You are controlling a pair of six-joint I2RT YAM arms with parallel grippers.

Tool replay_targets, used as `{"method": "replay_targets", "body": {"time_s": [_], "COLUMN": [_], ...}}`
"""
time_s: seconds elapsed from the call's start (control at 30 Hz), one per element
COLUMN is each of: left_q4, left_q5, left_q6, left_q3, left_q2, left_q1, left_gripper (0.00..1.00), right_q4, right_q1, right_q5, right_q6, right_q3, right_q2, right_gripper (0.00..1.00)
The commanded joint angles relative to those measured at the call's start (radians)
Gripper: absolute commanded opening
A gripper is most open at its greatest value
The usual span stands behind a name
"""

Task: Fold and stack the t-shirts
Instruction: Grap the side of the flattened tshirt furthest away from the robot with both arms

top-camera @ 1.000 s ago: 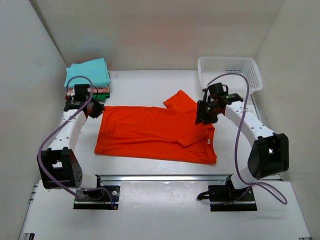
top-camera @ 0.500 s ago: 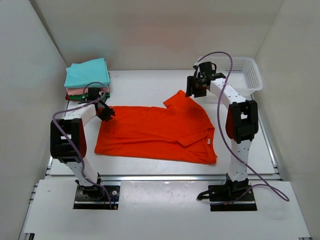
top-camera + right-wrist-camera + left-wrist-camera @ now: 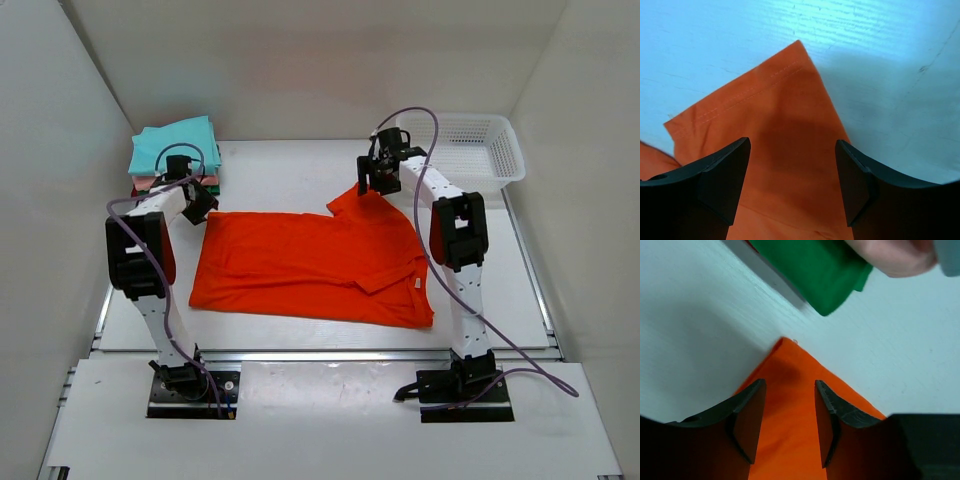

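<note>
The left gripper [image 3: 787,422] has its fingers apart with nothing between them, poised over the far-left corner of the orange-red t-shirt [image 3: 310,265]. The right gripper [image 3: 792,187] is parted wider, above the hemmed end of one sleeve [image 3: 765,115]. That shirt lies spread flat across the middle of the desk [image 3: 290,170]. Just beyond the left gripper, in the desk's far-left corner, sits the stack of folded t-shirts [image 3: 175,148], teal on top, with the green one [image 3: 815,270] close to the orange corner. A white mesh basket [image 3: 470,140] occupies the far-right corner.
</note>
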Motion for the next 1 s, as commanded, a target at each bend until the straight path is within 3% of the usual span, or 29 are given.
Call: {"method": "replay_targets", "body": {"time_s": [0.0, 0.33, 0.47, 0.57, 0.7, 0.77, 0.8, 0.97], "left_q4": [-0.023, -0.089, -0.103, -0.083, -0.078, -0.069, -0.061, -0.029], "left_q5": [-0.055, -0.098, -0.084, -0.067, -0.039, -0.015, -0.015, 0.022], "left_q6": [0.031, 0.091, 0.100, 0.097, 0.089, 0.083, 0.079, 0.085], "left_q3": [0.068, 0.186, 0.186, 0.154, 0.142, 0.129, 0.123, 0.111], "left_q2": [0.015, 0.147, 0.167, 0.153, 0.145, 0.138, 0.132, 0.109], "left_q1": [-0.003, 0.006, 0.006, 0.005, 0.005, -0.001, 0.003, 0.019], "left_gripper": [0.55, 0.56, 0.49, 0.39, 0.29, 0.10, 0.02, 0.00], "right_q4": [-0.002, -0.013, -0.019, -0.034, -0.053, -0.053, -0.051, -0.048], "right_q1": [0.001, 0.010, 0.012, 0.003, 0.007, 0.004, 0.007, 0.009], "right_q5": [0.036, 0.056, 0.059, 0.066, 0.060, 0.051, 0.039, 0.029], "right_q6": [-0.013, -0.013, -0.003, -0.002, -0.018, -0.018, -0.018, -0.035], "right_q3": [0.036, -0.039, -0.044, -0.036, -0.039, -0.042, -0.042, -0.016], "right_q2": [0.027, 0.022, 0.022, 0.028, 0.025, 0.030, 0.022, 0.013], "right_gripper": [0.66, 0.67, 0.65, 0.57, 0.37, 0.16, 0.00, 0.00]}}
